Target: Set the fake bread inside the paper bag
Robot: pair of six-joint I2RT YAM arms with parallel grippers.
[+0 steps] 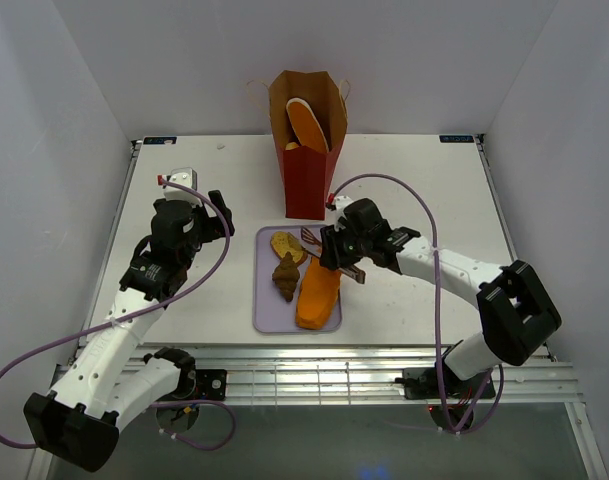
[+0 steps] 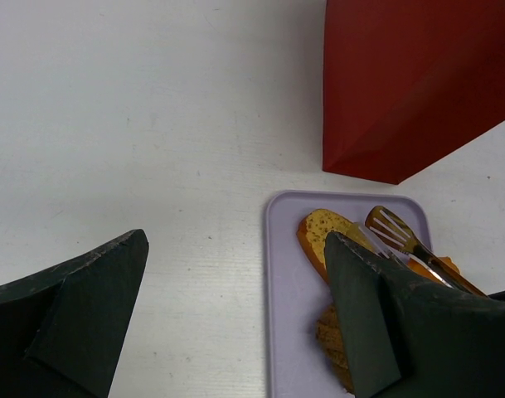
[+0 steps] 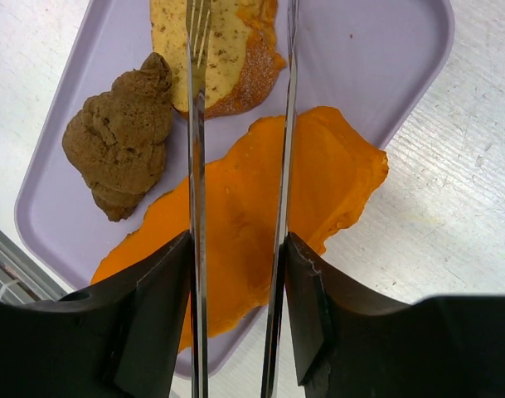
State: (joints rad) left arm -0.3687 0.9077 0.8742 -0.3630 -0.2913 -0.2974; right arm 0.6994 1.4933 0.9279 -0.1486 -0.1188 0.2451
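Paper bag (image 1: 306, 170): stands upright at the back of the white surface (image 1: 434, 200), just behind the tray; brown upper half, red lower half, mouth open.
Orange loaf (image 1: 309, 122): already inside the bag, standing on end and leaning against the bag's inner wall, its top showing in the mouth.
Lavender tray (image 1: 267, 310): lies flat in the middle of the surface, between the two arms, and carries three pieces of bread.
Brown croissant (image 1: 285, 277): on the left side of the tray, near its middle.
Flat orange wedge (image 1: 319, 293): on the right side of the tray, reaching to the near edge, just beside the croissant.
Speckled slice (image 1: 284, 243): at the far end of the tray, nearest the bag, with an orange crust.
Right claw (image 1: 336, 250): over the right rim of the tray, closed around a pair of metal tongs (image 1: 310, 238).
Tongs: the two blades stand slightly apart, run above the orange wedge, and the slotted tip reaches over the speckled slice; whether they touch any bread I cannot tell.
Left claw (image 1: 219, 215): spread wide with nothing in it, above bare surface to the left of the tray.
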